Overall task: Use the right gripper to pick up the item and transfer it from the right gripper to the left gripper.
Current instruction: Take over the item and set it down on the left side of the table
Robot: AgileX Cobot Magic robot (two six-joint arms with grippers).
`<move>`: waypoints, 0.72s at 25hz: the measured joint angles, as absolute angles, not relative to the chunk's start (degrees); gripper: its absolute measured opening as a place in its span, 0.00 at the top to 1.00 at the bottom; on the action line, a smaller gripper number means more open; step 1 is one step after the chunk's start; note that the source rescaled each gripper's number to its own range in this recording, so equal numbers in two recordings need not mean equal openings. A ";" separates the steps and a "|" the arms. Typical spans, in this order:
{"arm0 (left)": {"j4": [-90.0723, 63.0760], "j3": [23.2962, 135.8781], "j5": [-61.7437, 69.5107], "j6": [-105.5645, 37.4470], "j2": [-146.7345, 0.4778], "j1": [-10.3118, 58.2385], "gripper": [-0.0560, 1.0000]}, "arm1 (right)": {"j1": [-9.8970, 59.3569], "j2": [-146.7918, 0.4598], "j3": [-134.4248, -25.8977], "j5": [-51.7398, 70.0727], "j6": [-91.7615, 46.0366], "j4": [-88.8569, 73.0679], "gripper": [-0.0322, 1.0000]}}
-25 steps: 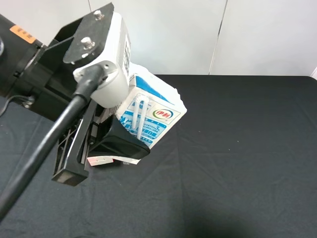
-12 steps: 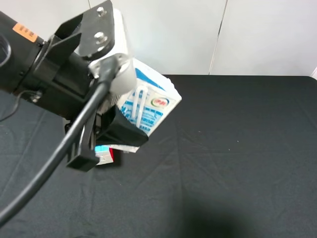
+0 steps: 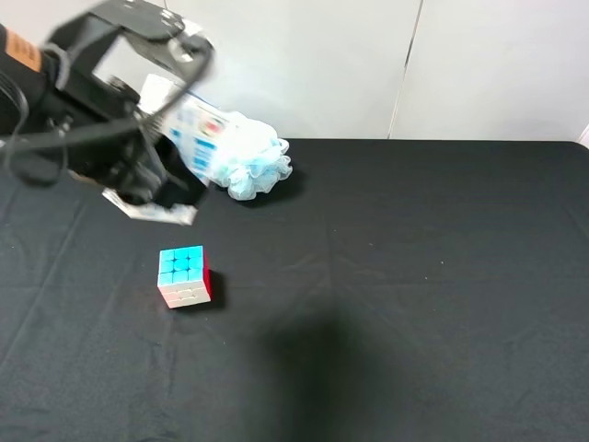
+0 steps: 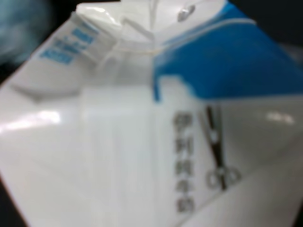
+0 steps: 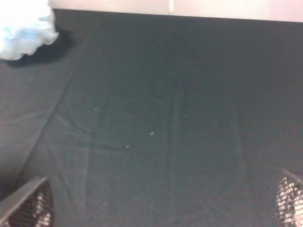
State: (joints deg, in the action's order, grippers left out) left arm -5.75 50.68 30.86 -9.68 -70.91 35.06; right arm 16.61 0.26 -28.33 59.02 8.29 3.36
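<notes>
The item, a white carton with blue print point(image 3: 198, 136), is held off the table in my left gripper point(image 3: 167, 184) at the upper left of the exterior high view, blurred by motion. The carton point(image 4: 151, 123) fills the left wrist view, blue top and printed side close to the lens, and hides the fingers. My right gripper point(image 5: 156, 208) is open and empty over bare black cloth. Only its two fingertips point(image 5: 23, 205) show at the corners of the right wrist view. It is out of the exterior high view.
A multicoloured puzzle cube point(image 3: 184, 276) sits on the black tablecloth point(image 3: 414, 276) left of centre. A pale blue mesh bath puff point(image 3: 256, 161) lies at the back next to the carton; it also shows in the right wrist view point(image 5: 23, 30). A white wall stands behind.
My left arm has swung back and to the left with the carton in its grip. This has uncovered the puzzle cube and the bath puff.
</notes>
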 joint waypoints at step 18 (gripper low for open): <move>0.44 50.68 34.54 -0.65 -80.79 5.13 0.95 | 16.09 0.26 -28.33 59.02 8.29 3.12 0.00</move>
